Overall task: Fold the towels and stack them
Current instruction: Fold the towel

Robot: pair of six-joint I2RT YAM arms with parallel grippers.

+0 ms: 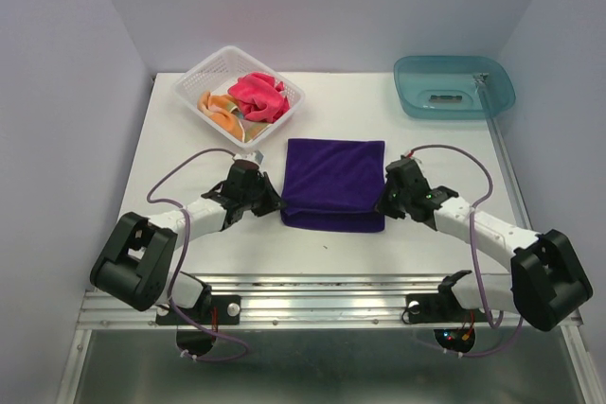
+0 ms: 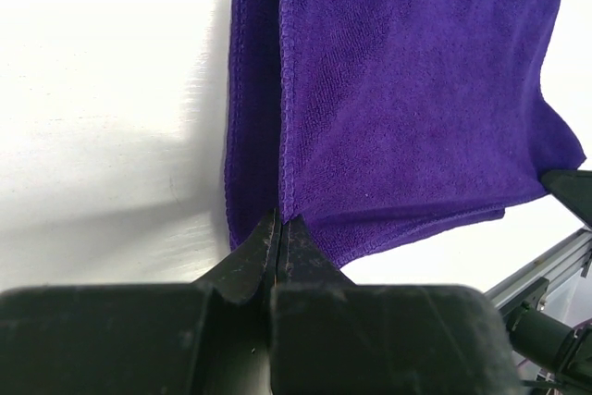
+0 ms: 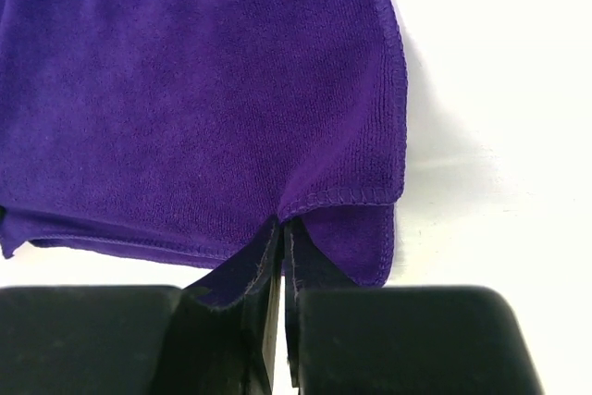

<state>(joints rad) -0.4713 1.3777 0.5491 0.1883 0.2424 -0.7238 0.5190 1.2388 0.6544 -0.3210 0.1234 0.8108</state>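
Purple towel (image 1: 334, 182): laid flat in the middle of the surface (image 1: 189, 167), between the two arms; two layers are seen, one on top of the other, with the upper layer's near edge set slightly back from the lower layer's edge.
Left arm (image 1: 204, 210): stretched low across the surface toward the towel's near left corner.
Left jaws: pressed together, with no gap seen between them in the left wrist view; the stitched hem of the purple towel's upper layer is pinched at their tips.
Right arm (image 1: 473, 224): stretched low toward the towel's near right corner.
Right jaws: closed on the near right corner of the purple towel's upper layer; only a thin slit is seen between them in the right wrist view, and the cloth is puckered where it is drawn in.
Pink towel (image 1: 258, 96): bunched up, unfolded, inside the white mesh basket (image 1: 194, 78).
Peach towel (image 1: 220, 109): crumpled in the same basket, just beside the pink one, on its left.
White mesh basket: set at the far left of the surface, apart from the purple towel.
Teal plastic tray (image 1: 492, 101): placed at the far right corner, well apart from the towels; what is lying in it cannot be made out.
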